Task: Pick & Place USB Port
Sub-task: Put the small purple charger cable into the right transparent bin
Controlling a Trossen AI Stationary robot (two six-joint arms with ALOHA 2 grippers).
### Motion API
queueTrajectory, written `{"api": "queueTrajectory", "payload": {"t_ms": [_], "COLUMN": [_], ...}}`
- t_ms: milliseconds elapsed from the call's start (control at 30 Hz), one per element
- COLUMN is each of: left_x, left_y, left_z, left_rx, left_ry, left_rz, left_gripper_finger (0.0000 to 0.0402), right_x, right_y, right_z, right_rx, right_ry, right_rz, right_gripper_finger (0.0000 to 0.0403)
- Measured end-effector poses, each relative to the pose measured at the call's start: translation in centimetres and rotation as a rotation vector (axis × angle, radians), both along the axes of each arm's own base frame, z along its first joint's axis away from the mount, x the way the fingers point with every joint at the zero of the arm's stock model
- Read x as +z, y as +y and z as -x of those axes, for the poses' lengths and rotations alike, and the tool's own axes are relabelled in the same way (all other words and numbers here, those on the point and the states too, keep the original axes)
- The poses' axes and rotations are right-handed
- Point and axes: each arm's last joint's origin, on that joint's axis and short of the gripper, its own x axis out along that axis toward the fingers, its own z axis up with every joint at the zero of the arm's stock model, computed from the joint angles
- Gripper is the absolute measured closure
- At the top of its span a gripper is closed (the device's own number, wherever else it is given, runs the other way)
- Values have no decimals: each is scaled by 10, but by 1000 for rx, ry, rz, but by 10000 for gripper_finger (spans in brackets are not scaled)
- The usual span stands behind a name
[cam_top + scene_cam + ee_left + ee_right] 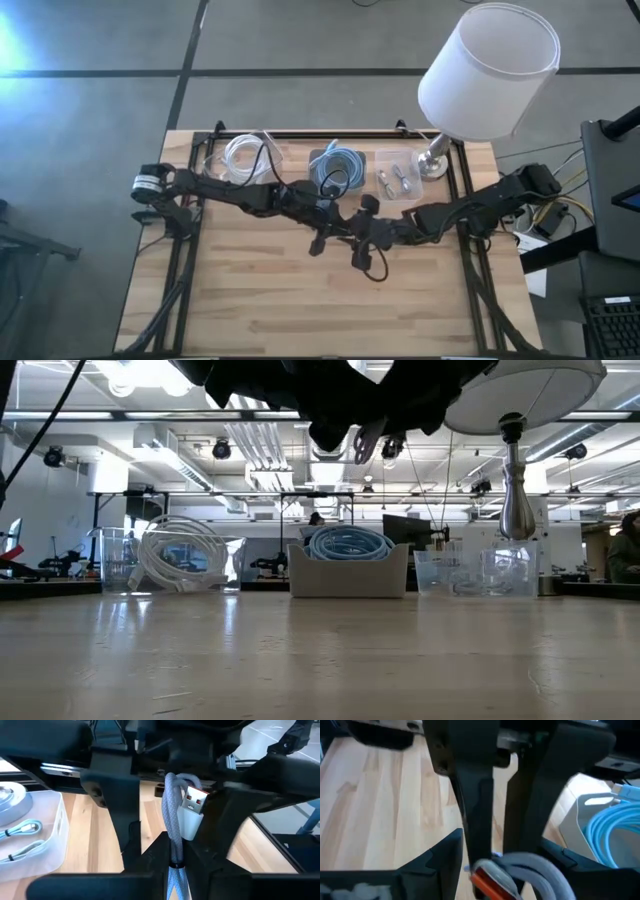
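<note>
You're mid-handover above desk centre: the left hand clamps the grey USB cable, plug up, and the right hand meets it, grip unclear. Next, I judge, a firm regrasp. At twelve o'clock: white cable tub, blue cable box, connector tray.

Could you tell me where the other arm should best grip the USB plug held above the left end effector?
Probably the white housing of the USB plug, pinched across its two broad flat faces. Come from the open side, away from the braided cable that runs up beside it from the left end effector, leaving the metal tip free.
</note>
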Motion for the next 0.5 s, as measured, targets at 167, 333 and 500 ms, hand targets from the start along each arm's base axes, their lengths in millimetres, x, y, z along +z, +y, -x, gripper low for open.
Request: {"api": "queueTrajectory", "payload": {"t_ms": [167,333,500], "left_x": [0,1,1], "left_y": [-1,-1,-1], "left_z": [0,0,0], "left_rx": [8,31,35], "left_ry": [-5,-7,-7], "left_rz": [-4,-3,13], "left_gripper_finger": [358,358,358], "right_x": [-6,-5,-5], "right_y": [-1,-2,-2], "right_z": [5,6,8], "right_rx": [-1,14,23], "right_ry": [46,49,58], "right_rz": [8,30,44], "right_gripper_finger": [248,291,344]}}
